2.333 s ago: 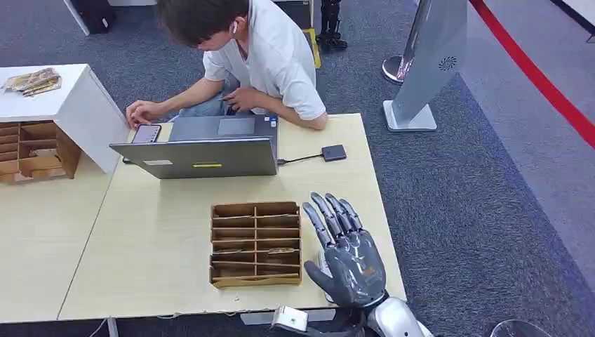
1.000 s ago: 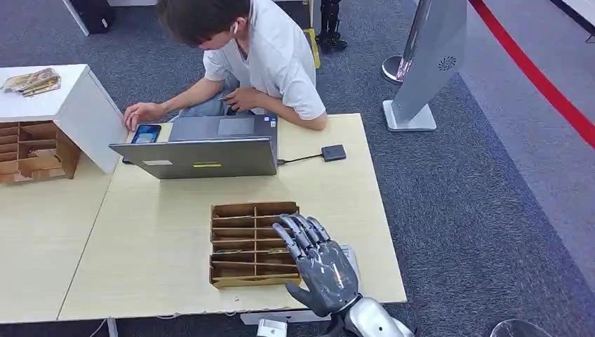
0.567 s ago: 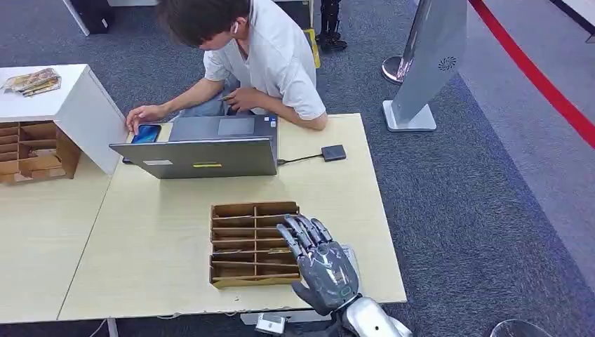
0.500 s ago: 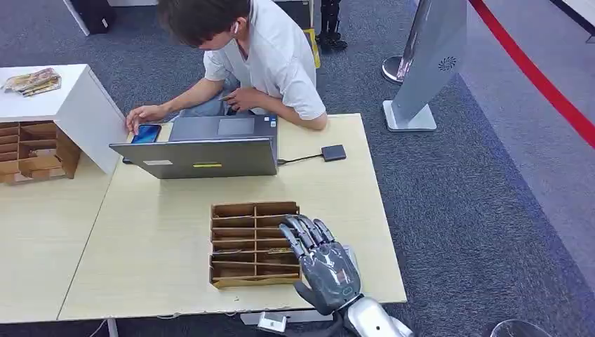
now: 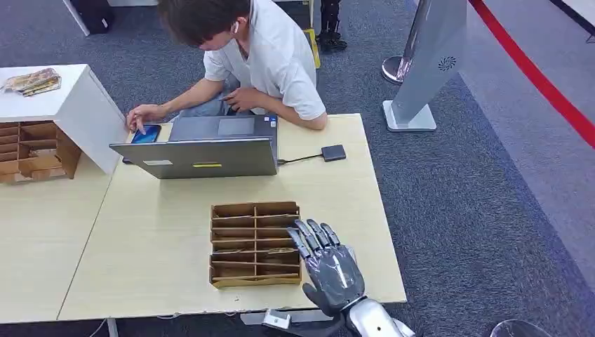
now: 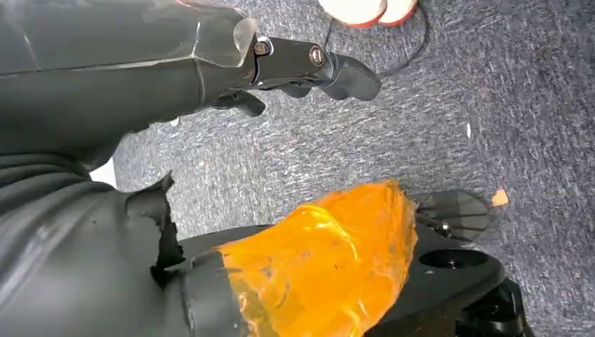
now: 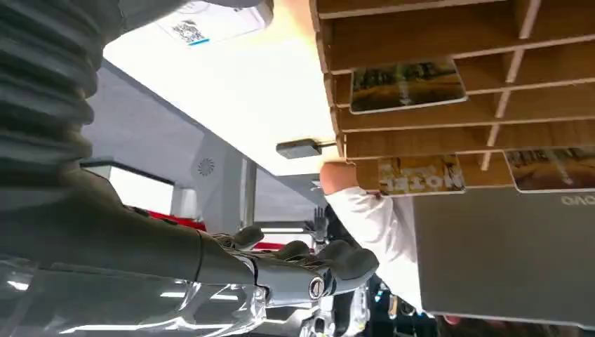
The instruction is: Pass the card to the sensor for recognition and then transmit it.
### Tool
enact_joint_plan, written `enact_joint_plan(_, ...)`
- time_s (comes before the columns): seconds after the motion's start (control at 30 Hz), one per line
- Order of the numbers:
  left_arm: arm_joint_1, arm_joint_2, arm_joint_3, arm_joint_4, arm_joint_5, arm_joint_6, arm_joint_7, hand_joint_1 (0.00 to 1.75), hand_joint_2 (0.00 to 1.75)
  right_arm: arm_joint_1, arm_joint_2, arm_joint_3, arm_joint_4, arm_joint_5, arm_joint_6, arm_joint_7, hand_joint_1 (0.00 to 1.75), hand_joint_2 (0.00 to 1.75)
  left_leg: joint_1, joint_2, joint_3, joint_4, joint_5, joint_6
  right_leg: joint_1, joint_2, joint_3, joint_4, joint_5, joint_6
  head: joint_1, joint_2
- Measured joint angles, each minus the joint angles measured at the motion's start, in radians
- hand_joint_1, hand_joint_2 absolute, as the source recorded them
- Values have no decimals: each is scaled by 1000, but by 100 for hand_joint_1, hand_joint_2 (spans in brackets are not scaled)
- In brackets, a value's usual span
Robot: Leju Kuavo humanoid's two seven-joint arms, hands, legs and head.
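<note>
Two hands: right hand (image 5: 332, 270) hovers over the near right part of the table (image 5: 161, 232), just beside the right edge of the wooden organizer (image 5: 255, 243); its fingers are stretched out and apart, holding nothing.
Left hand: left hand (image 6: 295, 70) hangs above grey carpet, fingers slightly bent with nothing between them.
Cards: several cards lie in the organizer's slots; the right wrist view shows one card (image 7: 407, 84) in one slot and a card printed "HOTEL" (image 7: 421, 175) in a slot farther along.
Sensor: small dark sensor (image 5: 334, 152) lies on the table's far right part, wired to the laptop (image 5: 203, 151).
Person: a person (image 5: 252, 56) sits behind the laptop, one hand touching a phone (image 5: 145, 134).
</note>
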Motion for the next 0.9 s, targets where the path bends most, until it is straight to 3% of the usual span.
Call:
enact_joint_plan(0.03, 1, -1, 2, 0, -3, 0, 0, 0, 0, 0, 0, -2, 3, 0, 0, 0, 45, 175, 0, 0, 0, 0, 0, 0, 0, 0, 0, 0, 0, 0, 0, 0)
enact_joint_plan(0.1, 1, -2, 7, 0, -6, 2, 0, 0, 0, 2, 0, -3, 8, 0, 0, 0, 52, 175, 0, 0, 0, 0, 0, 0, 0, 0, 0, 0, 0, 0, 0, 0)
enact_joint_plan(0.13, 2, -3, 9, 0, -8, 3, 0, 0, 0, 3, 0, -5, 8, 1, 0, 0, 70, 175, 0, 0, 0, 0, 0, 0, 0, 0, 0, 0, 0, 0, 0, 0)
enact_joint_plan(0.2, 2, -3, 15, 0, -13, 3, 2, 0, 0, 4, 2, -7, 8, 2, 0, 0, 82, 175, 0, 0, 0, 0, 0, 0, 0, 0, 0, 0, 0, 0, 0, 0)
enact_joint_plan(0.23, 2, -4, 19, 0, -17, 3, 4, 0, 0, 4, 3, -8, 8, 2, 0, 0, 98, 175, 0, 0, 0, 0, 0, 0, 0, 0, 0, 0, 0, 0, 0, 0)
enact_joint_plan(0.27, 2, -4, 24, 0, -24, 3, 4, 0, 0, 4, 5, -10, 8, 1, 0, 0, 124, 175, 0, 0, 0, 0, 0, 0, 0, 0, 0, 0, 0, 0, 0, 0)
enact_joint_plan(0.3, 2, -4, 27, 0, -31, 3, 5, 0, 0, 4, 6, -11, 8, 0, 2, -2, 126, 175, 0, 0, 0, 0, 0, 0, 0, 0, 0, 0, 0, 0, 0, 0)
enact_joint_plan(0.8, 2, -7, 45, 0, -56, -3, 7, 0, 0, 4, 15, -16, 8, -8, 10, -7, 119, 175, 0, 0, 0, 0, 0, 0, 0, 0, 0, 0, 0, 0, 0, 0)
enact_joint_plan(0.87, 2, -9, 51, 0, -66, -6, 8, 0, 0, 4, 18, -16, 8, -9, 10, -7, 112, 175, 0, 0, 0, 0, 0, 0, 0, 0, 0, 0, 0, 0, 0, 0)
enact_joint_plan(0.9, 2, -11, 56, 0, -71, -7, 11, 0, 0, 3, 21, -17, 8, -11, 10, -8, 96, 175, 0, 0, 0, 0, 0, 0, 0, 0, 0, 0, 0, 0, 0, 0)
